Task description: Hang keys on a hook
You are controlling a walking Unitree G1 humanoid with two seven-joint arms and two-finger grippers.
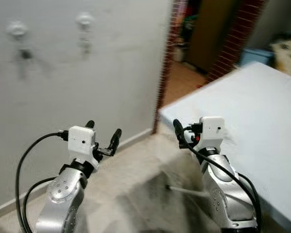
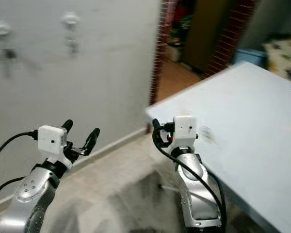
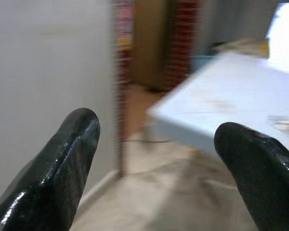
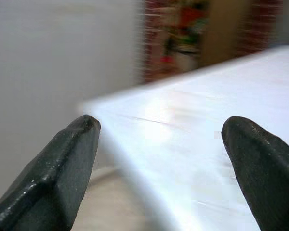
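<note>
Two blurred white hooks [image 1: 17, 30] [image 1: 85, 20] sit high on the grey wall, something dark hanging from the left.

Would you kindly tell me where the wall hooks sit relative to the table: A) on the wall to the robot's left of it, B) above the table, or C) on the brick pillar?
A: both hooks are on the grey wall, left of the white table.

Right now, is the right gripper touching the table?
Apart. In the right wrist view the right gripper has its fingers spread wide, short of the table, with the table's edge ahead of them and nothing between them.
</note>
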